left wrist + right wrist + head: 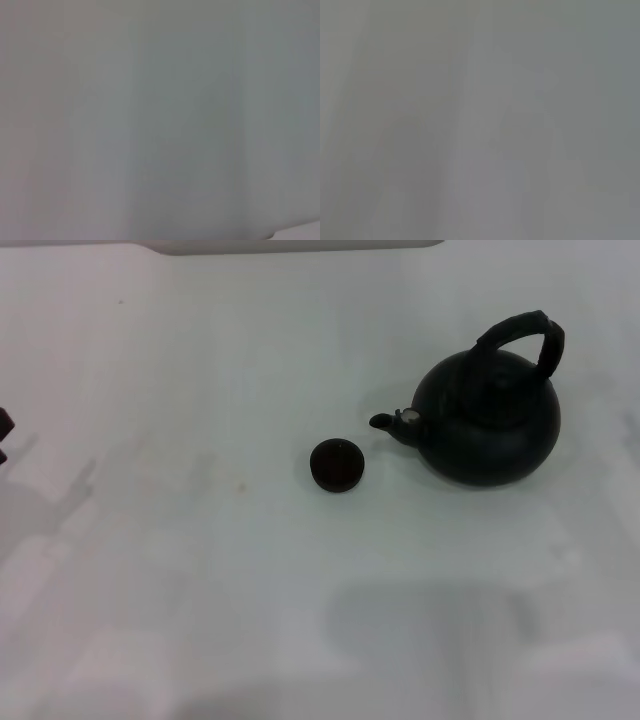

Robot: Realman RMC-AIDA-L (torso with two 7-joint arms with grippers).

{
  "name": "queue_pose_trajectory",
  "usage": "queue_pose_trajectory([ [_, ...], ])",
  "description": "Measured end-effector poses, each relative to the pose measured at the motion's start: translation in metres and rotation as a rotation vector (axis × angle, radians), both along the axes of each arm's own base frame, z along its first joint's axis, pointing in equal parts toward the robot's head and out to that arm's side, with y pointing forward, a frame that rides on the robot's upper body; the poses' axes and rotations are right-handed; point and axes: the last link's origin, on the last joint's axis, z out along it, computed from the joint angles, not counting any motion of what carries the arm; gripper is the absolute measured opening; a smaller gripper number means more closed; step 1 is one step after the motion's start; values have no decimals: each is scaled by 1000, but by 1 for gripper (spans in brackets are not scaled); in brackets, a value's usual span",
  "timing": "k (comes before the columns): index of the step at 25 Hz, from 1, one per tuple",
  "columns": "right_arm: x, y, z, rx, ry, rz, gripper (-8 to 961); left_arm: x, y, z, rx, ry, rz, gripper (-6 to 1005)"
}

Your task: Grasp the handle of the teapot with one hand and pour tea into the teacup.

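The teapot (490, 420) stands upright on the white table (200, 590), toward the robot's right, its arched handle (525, 338) rising over the lid and its spout (390, 423) pointing at the teacup (337, 464), which sits near the spout's tip but apart from it. Neither gripper is on the pot: only a dark sliver of the left arm (5, 432) shows at the left edge of the head view, well apart from both vessels, and the right arm is out of sight, so I cannot tell whether either pair of jaws is apart or together; both wrist views show only blank surface. This layout would fit a pot waiting to be lifted as well as one set back down after pouring. As for risks, I judge the cup small and light, so a spout swung low could knock it over or push it aside, and a stream from too high could miss its narrow mouth and spill on the table. A grip off the handle's middle could let the round body swing. The cup's inside looks dark; whether tea is in it, or in the closed pot, cannot be told.
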Motion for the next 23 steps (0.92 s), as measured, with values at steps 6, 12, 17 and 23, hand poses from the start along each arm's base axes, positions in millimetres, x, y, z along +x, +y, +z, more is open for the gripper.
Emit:
queue_pose_trajectory([
  [6,21,9,30,76,103,-56,640,-2,0,3,-12,-50,33,841],
  [12,27,28,51,122,91,-58,638,-8,6,9,10,-155,106,840],
  [17,40,38,66,193,97,-123,641,-16,15,-6,11,-164,184,840],
  [23,43,39,75,219,90,-123,644,-12,28,-24,11,-138,170,840],
])
